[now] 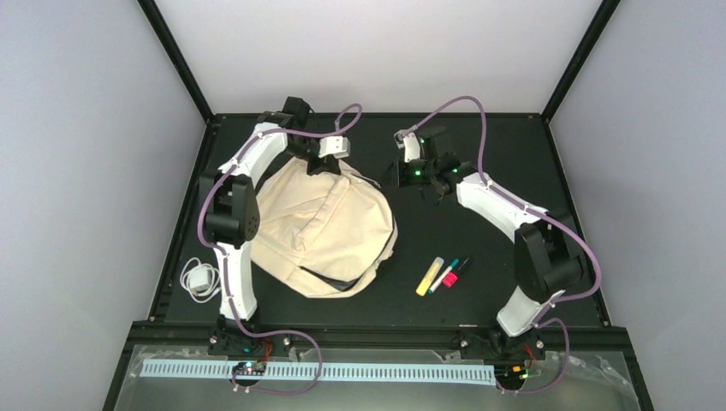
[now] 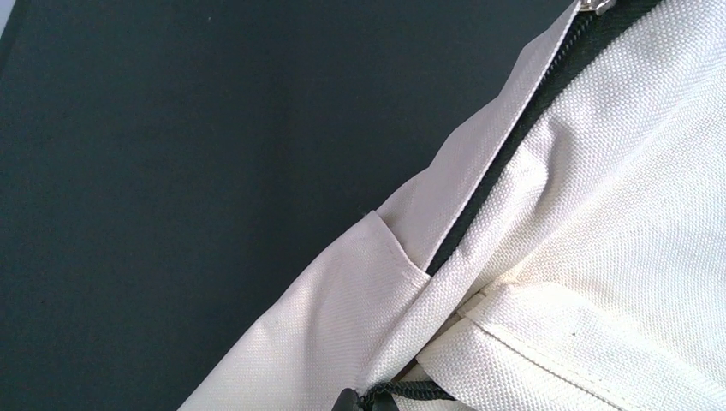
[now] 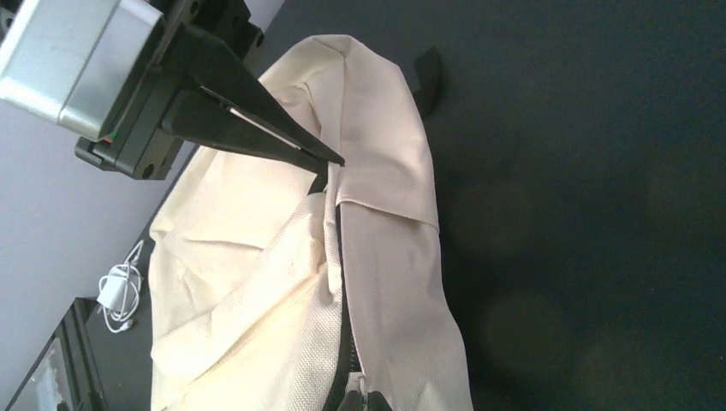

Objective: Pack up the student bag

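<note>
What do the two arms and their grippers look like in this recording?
Both the left arm and right arm have white link shells, bulky black joint housings and black bases. A purple cable loops along each. The left gripper has long, tapered black fingers on a pale grey block. The right gripper is black, with green lights glowing at its wrist.

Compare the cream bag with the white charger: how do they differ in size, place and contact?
The student bag is the largest thing here; the white charger is small, with a coiled cable. The bag lies near the middle of the table; the charger lies near its left edge. The left gripper is shut on the bag's far end; no gripper touches the charger. Both are pale and rest on that black table.
</note>
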